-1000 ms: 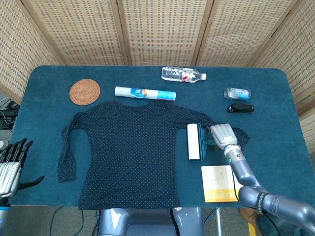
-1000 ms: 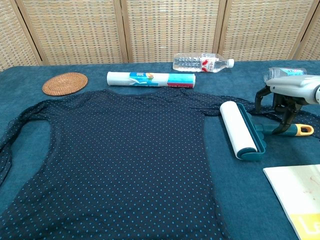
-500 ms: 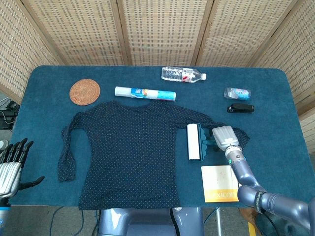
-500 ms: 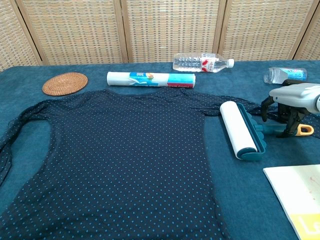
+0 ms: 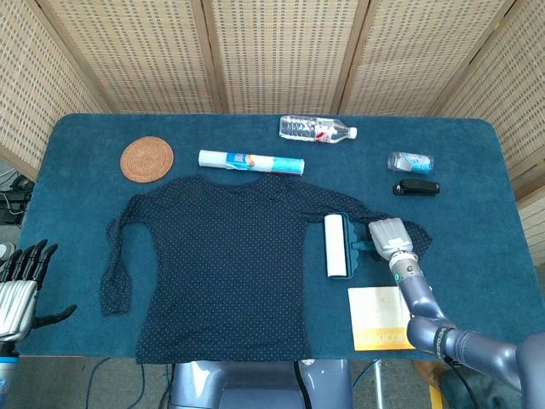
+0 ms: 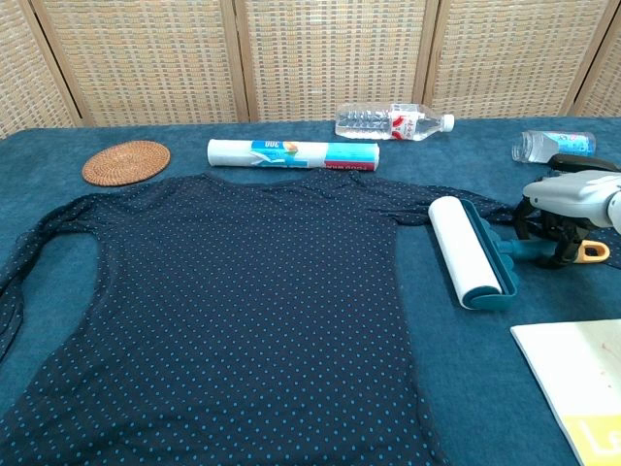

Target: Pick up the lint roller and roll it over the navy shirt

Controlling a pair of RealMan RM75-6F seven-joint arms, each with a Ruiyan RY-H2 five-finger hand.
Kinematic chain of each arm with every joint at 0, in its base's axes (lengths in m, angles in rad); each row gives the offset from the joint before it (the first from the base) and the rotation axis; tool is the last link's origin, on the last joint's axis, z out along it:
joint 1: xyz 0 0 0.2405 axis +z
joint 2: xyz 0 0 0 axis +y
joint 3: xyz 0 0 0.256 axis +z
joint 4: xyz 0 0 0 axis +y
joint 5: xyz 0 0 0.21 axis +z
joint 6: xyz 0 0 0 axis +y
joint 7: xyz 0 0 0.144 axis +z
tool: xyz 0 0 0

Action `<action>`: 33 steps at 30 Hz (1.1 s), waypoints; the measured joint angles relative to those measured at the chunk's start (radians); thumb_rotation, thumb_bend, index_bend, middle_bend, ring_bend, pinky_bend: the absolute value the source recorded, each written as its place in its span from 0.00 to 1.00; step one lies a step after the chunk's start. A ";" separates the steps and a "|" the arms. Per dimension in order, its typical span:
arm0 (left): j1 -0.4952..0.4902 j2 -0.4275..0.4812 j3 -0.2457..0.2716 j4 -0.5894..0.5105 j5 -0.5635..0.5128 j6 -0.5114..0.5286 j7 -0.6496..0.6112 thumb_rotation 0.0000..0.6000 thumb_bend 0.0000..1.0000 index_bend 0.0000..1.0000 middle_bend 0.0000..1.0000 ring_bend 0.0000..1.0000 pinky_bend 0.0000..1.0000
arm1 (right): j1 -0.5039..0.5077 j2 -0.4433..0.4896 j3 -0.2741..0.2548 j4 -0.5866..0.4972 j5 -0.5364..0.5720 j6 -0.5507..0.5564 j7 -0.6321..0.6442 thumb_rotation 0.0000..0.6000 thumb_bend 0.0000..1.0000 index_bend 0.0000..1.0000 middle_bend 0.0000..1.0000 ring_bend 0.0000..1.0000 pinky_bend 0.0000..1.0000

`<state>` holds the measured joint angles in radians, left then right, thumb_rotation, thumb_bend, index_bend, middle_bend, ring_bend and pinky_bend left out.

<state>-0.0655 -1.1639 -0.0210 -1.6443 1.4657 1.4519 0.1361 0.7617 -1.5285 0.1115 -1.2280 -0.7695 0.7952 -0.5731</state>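
Observation:
The lint roller (image 5: 336, 246) (image 6: 468, 250) has a white roll in a teal frame. It lies on the table at the right edge of the navy dotted shirt (image 5: 221, 256) (image 6: 243, 311), which is spread flat. My right hand (image 5: 390, 239) (image 6: 568, 199) is down over the roller's teal handle (image 6: 519, 251), with dark fingers curled around it just before its yellow tip (image 6: 593, 252). The roller still rests on the cloth. My left hand (image 5: 21, 285) hangs off the table's near left corner, fingers apart and holding nothing.
A woven coaster (image 5: 146, 159), a white wrapped roll (image 5: 252, 161) and a water bottle (image 5: 317, 129) lie beyond the shirt. A small bottle (image 5: 410, 161) and a black object (image 5: 416, 187) sit behind my right hand. A yellow-and-white booklet (image 5: 385, 318) lies in front of it.
My right hand has come down onto the roller's handle and its fingers have drawn in around it. The roller and my left hand have not moved.

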 measured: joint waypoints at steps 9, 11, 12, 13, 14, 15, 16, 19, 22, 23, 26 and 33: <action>-0.004 -0.001 0.002 -0.002 -0.003 -0.009 0.002 1.00 0.00 0.00 0.00 0.00 0.00 | 0.002 0.032 0.010 -0.049 -0.060 0.033 0.029 1.00 0.78 0.76 1.00 1.00 1.00; -0.006 -0.001 0.003 -0.003 -0.004 -0.012 0.000 1.00 0.00 0.00 0.00 0.00 0.00 | 0.010 0.050 0.015 -0.080 -0.068 0.042 0.016 1.00 0.78 0.76 1.00 1.00 1.00; -0.007 0.000 0.003 -0.003 -0.004 -0.013 -0.003 1.00 0.00 0.00 0.00 0.00 0.00 | 0.016 0.058 0.017 -0.095 -0.069 0.045 0.005 1.00 0.78 0.76 1.00 1.00 1.00; -0.007 0.001 0.003 -0.002 -0.005 -0.015 -0.005 1.00 0.00 0.00 0.00 0.00 0.00 | 0.023 0.066 0.019 -0.109 -0.069 0.048 -0.011 1.00 0.78 0.76 1.00 1.00 1.00; -0.008 0.001 0.003 -0.002 -0.006 -0.016 -0.008 1.00 0.00 0.00 0.00 0.00 0.00 | 0.035 0.075 0.022 -0.126 -0.065 0.052 -0.037 1.00 0.78 0.76 1.00 1.00 1.00; -0.008 0.002 0.003 -0.002 -0.006 -0.017 -0.010 1.00 0.00 0.00 0.00 0.00 0.00 | 0.044 0.081 0.023 -0.139 -0.060 0.055 -0.059 1.00 0.78 0.76 1.00 1.00 1.00; -0.009 0.004 0.002 -0.002 -0.007 -0.018 -0.014 1.00 0.00 0.00 0.00 0.00 0.00 | 0.054 0.086 0.025 -0.151 -0.053 0.059 -0.084 1.00 0.78 0.76 1.00 1.00 1.00; -0.011 0.007 0.002 0.000 -0.008 -0.022 -0.024 1.00 0.00 0.00 0.00 0.00 0.00 | 0.098 0.096 0.029 -0.178 -0.013 0.071 -0.184 1.00 0.79 0.75 1.00 1.00 1.00; -0.012 0.009 0.002 0.002 -0.009 -0.025 -0.032 1.00 0.00 0.00 0.00 0.00 0.00 | 0.149 0.096 0.029 -0.191 0.042 0.088 -0.301 1.00 0.79 0.75 1.00 1.00 1.00; -0.013 0.009 0.002 0.003 -0.010 -0.027 -0.035 1.00 0.00 0.00 0.00 0.00 0.00 | 0.172 0.094 0.029 -0.194 0.070 0.094 -0.349 1.00 0.79 0.75 1.00 1.00 1.00; -0.015 0.010 0.001 0.009 -0.017 -0.035 -0.043 1.00 0.00 0.00 0.00 0.00 0.00 | 0.234 0.082 0.029 -0.196 0.153 0.112 -0.458 1.00 0.79 0.75 1.00 1.00 1.00; -0.026 0.013 -0.003 0.027 -0.039 -0.063 -0.066 1.00 0.00 0.00 0.00 0.00 0.00 | 0.347 0.015 0.027 -0.170 0.302 0.153 -0.602 1.00 0.77 0.75 1.00 1.00 1.00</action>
<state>-0.0912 -1.1513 -0.0245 -1.6170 1.4268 1.3886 0.0698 1.1085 -1.5132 0.1381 -1.3980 -0.4679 0.9487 -1.1755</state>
